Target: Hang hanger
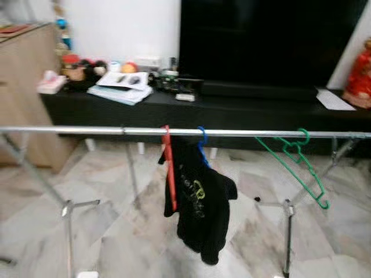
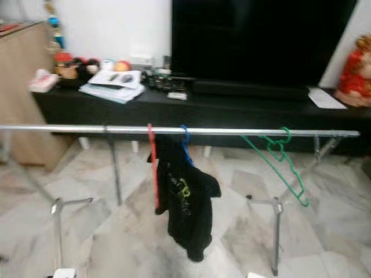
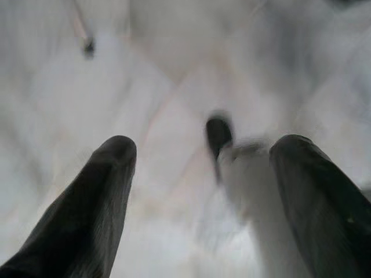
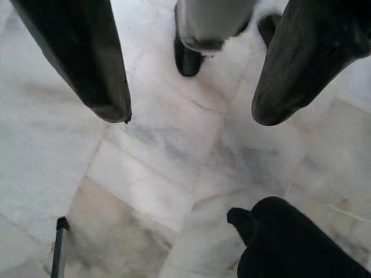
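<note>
Nearest us, our left hand (image 3: pixel 200 168) points down at the pale marble floor (image 3: pixel 174 69), its two black fingers (image 3: pixel 93 197) spread wide with nothing between them; a blurred pale post with a dark foot sits just beyond the fingertips. Our right hand (image 4: pixel 191 116) likewise hangs over the floor, fingers apart and empty, and its wrist view catches the bottom edge of a black garment (image 4: pixel 290 243) and a grey leg ending in a black cap. Ahead of us, a silver rail (image 1: pixel 87 130) runs level across the head views, carried on metal legs (image 1: pixel 68 229) that stand on the marble. On the rail, near its middle, a red hanger (image 1: pixel 168 168) hangs close beside a blue hanger (image 1: pixel 201 145); the black garment droops from the blue one, with yellowish print on its front. Farther toward our right, well apart from those two, a green hanger (image 1: pixel 301 165) is hooked on the rail and sits tilted, its lower end swung out to the right. Behind the rail, a long, low black surface (image 1: pixel 243 107) carries papers (image 1: pixel 122 87), small toys and clutter at the left end, a white sheet at the right, and a large dark screen (image 1: pixel 266 40) against the white wall. A red figure (image 1: pixel 359 75) stands at the far right, a wooden cabinet (image 1: pixel 23 75) at the far left.
</note>
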Robot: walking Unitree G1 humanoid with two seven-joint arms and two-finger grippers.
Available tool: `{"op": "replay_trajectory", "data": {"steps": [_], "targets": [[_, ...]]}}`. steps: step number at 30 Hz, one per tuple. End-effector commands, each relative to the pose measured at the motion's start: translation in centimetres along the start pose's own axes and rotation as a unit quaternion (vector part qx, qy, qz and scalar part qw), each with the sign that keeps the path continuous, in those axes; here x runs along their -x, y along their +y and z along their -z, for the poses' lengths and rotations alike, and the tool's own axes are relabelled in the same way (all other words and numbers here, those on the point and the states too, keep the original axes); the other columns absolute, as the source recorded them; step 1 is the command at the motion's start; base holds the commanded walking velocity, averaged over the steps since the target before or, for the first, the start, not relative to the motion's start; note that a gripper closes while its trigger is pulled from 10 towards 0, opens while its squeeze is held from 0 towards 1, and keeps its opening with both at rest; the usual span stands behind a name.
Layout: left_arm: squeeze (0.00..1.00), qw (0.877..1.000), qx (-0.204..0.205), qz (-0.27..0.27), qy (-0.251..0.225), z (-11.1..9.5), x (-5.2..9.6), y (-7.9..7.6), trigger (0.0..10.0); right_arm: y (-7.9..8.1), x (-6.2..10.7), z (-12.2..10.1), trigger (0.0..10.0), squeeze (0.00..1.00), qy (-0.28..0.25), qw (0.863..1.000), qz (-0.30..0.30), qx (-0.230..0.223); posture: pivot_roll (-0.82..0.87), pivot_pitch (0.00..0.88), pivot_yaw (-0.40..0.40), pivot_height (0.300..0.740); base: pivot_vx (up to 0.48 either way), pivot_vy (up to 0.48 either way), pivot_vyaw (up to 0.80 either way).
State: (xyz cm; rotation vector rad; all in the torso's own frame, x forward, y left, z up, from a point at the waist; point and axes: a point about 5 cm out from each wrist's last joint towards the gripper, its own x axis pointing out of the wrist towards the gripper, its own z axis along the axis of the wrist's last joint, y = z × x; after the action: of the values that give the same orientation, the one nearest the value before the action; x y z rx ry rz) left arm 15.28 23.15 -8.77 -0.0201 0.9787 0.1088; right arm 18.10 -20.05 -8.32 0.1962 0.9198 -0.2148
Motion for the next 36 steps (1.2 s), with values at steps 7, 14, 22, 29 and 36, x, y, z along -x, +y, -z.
{"op": "replay_trajectory", "data": {"steps": [7, 14, 22, 29, 36], "targets": [[0.00, 1.000, -0.005, -0.004, 0.015, 0.52, 0.19, 0.71, 10.0, -0.12, 0.19, 1.02, 10.0, 0.00, 0.013, 1.000, 0.004, -0.002, -0.06, 0.000, -0.010, 0.740, -0.350, 0.000, 0.00], [0.00, 1.000, -0.002, -0.007, 0.021, 0.73, 0.18, 0.57, 10.0, -0.10, 0.19, 1.01, 10.0, 0.00, 0.013, 1.000, 0.004, -0.001, -0.06, 0.000, -0.011, 0.740, -0.139, 0.000, 0.00], [0.00, 1.000, 0.016, 0.000, 0.020, 0.71, 0.17, 0.51, 10.0, 0.10, 0.17, 1.07, 10.0, 0.00, 0.017, 1.000, 0.001, 0.001, -0.06, 0.000, -0.009, 0.740, 0.000, 0.000, -0.28], [0.00, 1.000, 0.016, -0.001, 0.021, 0.59, 0.24, 1.06, 10.0, 0.21, 0.16, 1.10, 10.0, 0.00, 0.019, 1.000, 0.000, 0.002, -0.06, 0.000, -0.006, 0.740, 0.000, 0.000, -0.78], [0.00, 1.000, 0.011, 0.002, 0.024, 0.46, 0.25, 1.26, 10.0, 0.32, 0.17, 1.21, 10.0, 0.00, 0.021, 1.000, -0.002, 0.003, -0.06, 0.000, 0.000, 0.740, 0.000, 0.000, -0.78]]}}
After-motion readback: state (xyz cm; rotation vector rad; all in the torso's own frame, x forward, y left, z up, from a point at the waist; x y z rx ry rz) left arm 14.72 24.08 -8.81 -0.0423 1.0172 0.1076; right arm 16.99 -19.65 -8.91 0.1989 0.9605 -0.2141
